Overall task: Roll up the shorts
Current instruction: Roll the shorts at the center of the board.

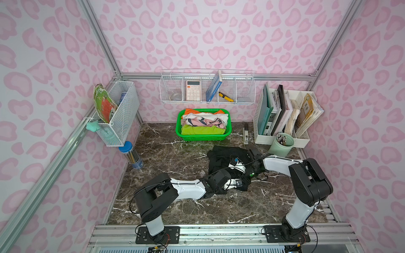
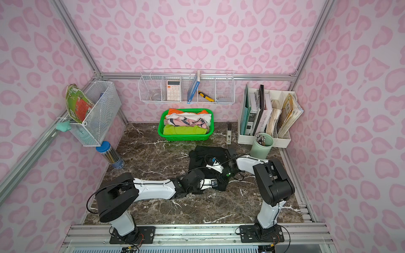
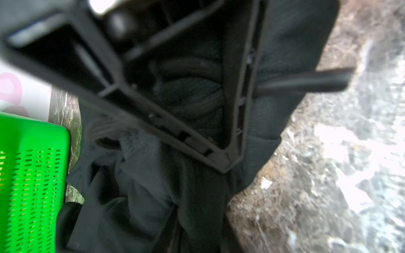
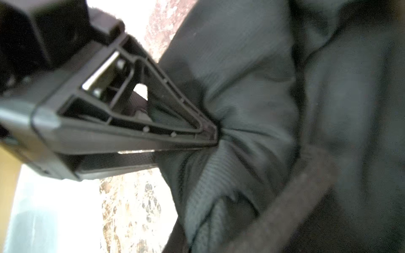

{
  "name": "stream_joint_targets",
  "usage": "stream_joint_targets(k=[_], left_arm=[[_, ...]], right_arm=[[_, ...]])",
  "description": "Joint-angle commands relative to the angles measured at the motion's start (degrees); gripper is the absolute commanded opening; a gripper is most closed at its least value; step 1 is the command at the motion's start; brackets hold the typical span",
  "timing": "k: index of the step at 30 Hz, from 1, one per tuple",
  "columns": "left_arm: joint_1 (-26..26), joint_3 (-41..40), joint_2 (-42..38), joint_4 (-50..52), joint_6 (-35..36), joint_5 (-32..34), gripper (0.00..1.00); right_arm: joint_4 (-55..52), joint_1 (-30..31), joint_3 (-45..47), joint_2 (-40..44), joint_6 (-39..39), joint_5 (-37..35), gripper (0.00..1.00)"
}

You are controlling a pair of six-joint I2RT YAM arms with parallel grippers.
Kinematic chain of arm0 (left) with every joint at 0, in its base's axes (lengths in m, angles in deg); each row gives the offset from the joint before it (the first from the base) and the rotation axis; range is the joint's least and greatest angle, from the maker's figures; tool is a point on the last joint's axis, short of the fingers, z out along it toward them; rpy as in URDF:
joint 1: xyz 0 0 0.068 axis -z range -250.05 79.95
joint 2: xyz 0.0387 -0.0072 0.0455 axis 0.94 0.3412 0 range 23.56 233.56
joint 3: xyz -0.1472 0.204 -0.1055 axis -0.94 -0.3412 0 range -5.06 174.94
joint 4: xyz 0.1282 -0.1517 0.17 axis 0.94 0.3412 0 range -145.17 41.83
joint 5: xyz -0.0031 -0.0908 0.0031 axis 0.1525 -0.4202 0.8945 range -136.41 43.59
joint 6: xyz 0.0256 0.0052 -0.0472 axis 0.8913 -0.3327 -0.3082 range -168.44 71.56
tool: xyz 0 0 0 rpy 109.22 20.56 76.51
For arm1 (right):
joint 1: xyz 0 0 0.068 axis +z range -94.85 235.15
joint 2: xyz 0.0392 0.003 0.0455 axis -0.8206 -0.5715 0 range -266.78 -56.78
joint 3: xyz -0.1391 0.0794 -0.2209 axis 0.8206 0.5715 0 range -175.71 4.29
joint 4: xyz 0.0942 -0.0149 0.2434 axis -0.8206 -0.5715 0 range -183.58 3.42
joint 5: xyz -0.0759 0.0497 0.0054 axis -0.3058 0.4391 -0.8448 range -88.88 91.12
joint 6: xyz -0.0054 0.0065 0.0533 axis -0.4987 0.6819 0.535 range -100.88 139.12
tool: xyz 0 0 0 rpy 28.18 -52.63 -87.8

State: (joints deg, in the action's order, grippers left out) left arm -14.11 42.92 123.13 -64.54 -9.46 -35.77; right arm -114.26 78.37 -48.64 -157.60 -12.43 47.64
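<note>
L arm crosses shorts; basket behind.

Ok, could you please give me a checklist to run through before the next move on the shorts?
1. Right gripper pinching the shorts: ok, fabric puckers at its tips.
2. Left gripper shut on the shorts: not yet, tips still closing over bunched fabric.
3. Shorts apart from the green basket: ok, a strip of table between.
4. Shorts laid flat for rolling: not ok, crumpled.
5. Right arm apart from the mint cup: cannot tell, very close in both top views.
</note>
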Motion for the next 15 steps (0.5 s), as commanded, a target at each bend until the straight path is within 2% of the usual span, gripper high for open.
stream_joint_targets(k=[1, 2, 9, 15], left_arm=[[-0.4, 0.9, 0.6, 9.2, -3.3, -0.4, 0.11], [-0.4, 1.2, 0.6, 10.8, -3.9, -0.6, 0.08], [-0.7, 2.0, -2.5, 16.1, -7.1, -1.8, 0.04], [-1.8, 4.3, -4.4, 22.0, -9.0, -5.7, 0.0]], right_arm=[[2.7, -1.1, 0.8, 1.1, 3.4, -2.6, 0.94], [2.8, -1.6, 0.8, 1.5, 3.6, -2.7, 1.0], [7.0, -5.8, 0.8, 4.9, 10.0, -10.3, 1.0], [14.1, -10.8, 3.1, 14.0, 16.9, -15.9, 1.0]])
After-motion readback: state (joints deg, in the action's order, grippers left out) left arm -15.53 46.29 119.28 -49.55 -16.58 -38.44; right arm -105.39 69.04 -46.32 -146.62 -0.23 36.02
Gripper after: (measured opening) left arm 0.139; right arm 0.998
